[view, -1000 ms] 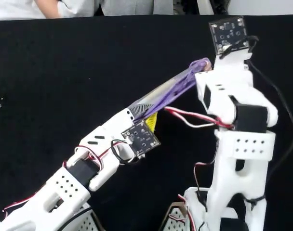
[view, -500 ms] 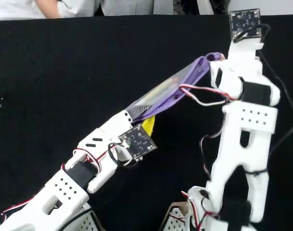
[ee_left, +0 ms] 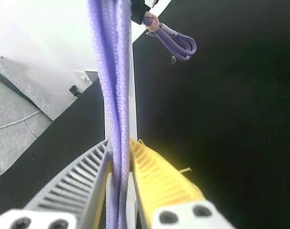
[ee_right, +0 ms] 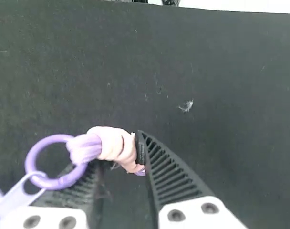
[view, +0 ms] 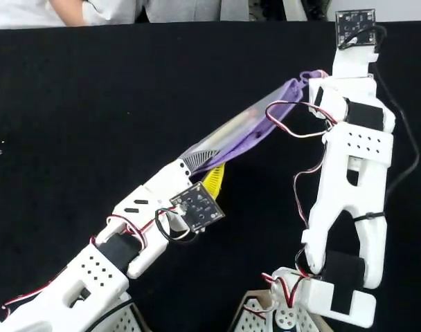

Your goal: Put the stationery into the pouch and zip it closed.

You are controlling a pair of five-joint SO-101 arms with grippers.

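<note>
1. The pouch (view: 246, 130) is purple with a see-through side. It is stretched taut in a slanted line between my 2 grippers.
2. From the left wrist camera, the pouch (ee_left: 117, 95) shows as a narrow purple woven edge running straight away from the lens.
3. I cannot make out what is inside it through the clear side.
4. The zipper pull (ee_right: 117, 145) is a pink bead at the far end of the pouch, with a purple ring (ee_right: 47, 162) hanging just beside it.
5. The left wrist camera shows the same zipper pull (ee_left: 150, 20) with a purple cord loop (ee_left: 181, 43) dangling from it.
6. The left gripper (view: 207, 166) has its grey and yellow jaws clamped on the near end of the pouch. Close up, the left gripper (ee_left: 119, 145) pinches the woven edge between them.
7. The right gripper (view: 313, 77) is at the pouch's upper end. In its own camera, the right gripper (ee_right: 116, 152) has its jaws closed on the pink bead.
8. The black table (view: 93, 104) spreads beneath both arms.
</note>
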